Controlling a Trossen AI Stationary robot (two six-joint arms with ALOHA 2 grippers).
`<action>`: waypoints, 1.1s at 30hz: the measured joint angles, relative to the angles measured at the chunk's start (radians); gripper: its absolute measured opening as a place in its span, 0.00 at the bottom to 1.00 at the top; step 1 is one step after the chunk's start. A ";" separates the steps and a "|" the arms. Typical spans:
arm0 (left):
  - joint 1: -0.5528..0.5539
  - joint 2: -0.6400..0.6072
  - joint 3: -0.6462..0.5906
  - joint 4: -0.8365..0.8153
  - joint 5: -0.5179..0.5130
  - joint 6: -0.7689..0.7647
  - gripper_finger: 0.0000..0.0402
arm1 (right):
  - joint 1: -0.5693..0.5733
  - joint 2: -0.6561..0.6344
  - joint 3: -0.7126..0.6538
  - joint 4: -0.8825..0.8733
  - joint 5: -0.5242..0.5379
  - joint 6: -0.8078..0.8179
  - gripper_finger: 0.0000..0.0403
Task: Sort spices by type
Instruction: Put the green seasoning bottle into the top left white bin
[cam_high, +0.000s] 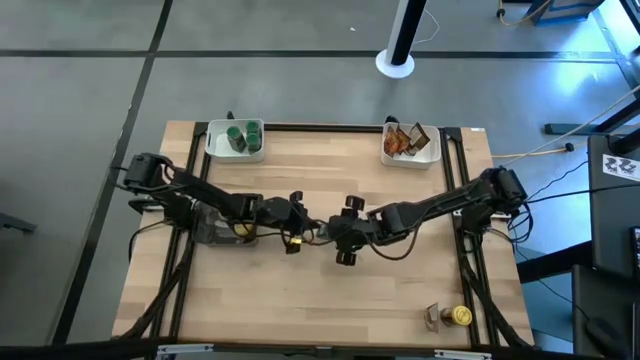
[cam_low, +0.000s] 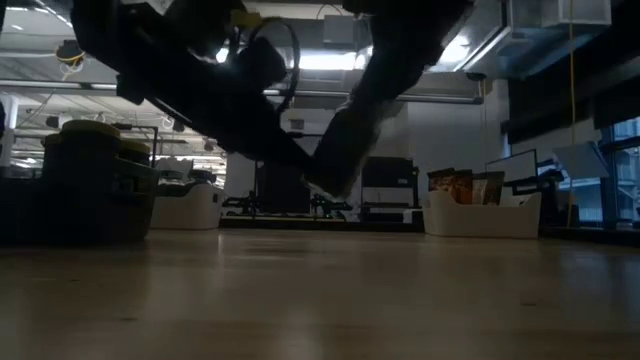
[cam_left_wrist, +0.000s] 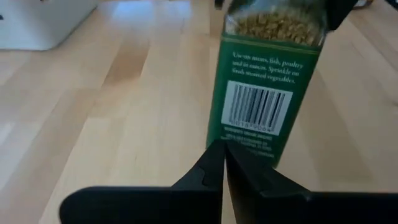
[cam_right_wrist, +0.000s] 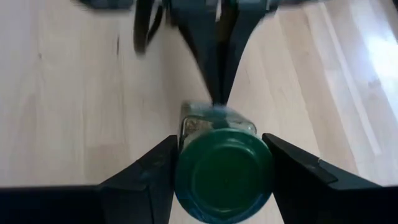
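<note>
A green-lidded spice jar (cam_right_wrist: 222, 171) with a green barcoded label (cam_left_wrist: 261, 93) is held above the middle of the table between my two grippers. My right gripper (cam_right_wrist: 222, 163) (cam_high: 345, 236) is shut on it, the lid facing its wrist. My left gripper (cam_left_wrist: 222, 152) (cam_high: 297, 233) is shut, its tips at the jar's other end. More green-lidded jars (cam_high: 240, 136) stand in the far-left white tray. Brown-orange packets (cam_high: 405, 140) stand in the far-right white tray. A yellow-lidded jar (cam_high: 460, 316) stands near the table's near right corner. My right gripper pinches the jar at its lid end (cam_right_wrist: 186, 165), one finger (cam_right_wrist: 155, 171) on each side of the lid. The jar points away from the wrist, along the fingers, and is lifted clear. My left gripper's shut fingertips (cam_left_wrist: 214, 155) lie against the label's lower part (cam_left_wrist: 249, 134); whether they press it I cannot tell.
A dark tray (cam_low: 85, 190) holding a yellow-lidded jar (cam_high: 240, 229) sits under my left arm. A small object (cam_high: 433, 317) lies beside the yellow-lidded jar at the near right corner. Bare wood lies along the near side of the table. The white trays (cam_high: 216, 152) (cam_high: 425, 160) stand at the far edge.
</note>
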 joint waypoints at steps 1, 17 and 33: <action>0.004 0.006 0.000 0.002 0.002 -0.001 0.01 | -0.006 0.000 0.000 0.017 -0.007 -0.010 0.52; 0.007 -0.003 -0.001 -0.062 0.008 0.029 0.01 | -0.046 0.096 -0.002 0.098 -0.041 -0.044 0.52; -0.003 -0.147 0.000 -0.250 0.003 -0.031 0.00 | -0.058 0.157 0.002 0.182 -0.063 -0.069 0.58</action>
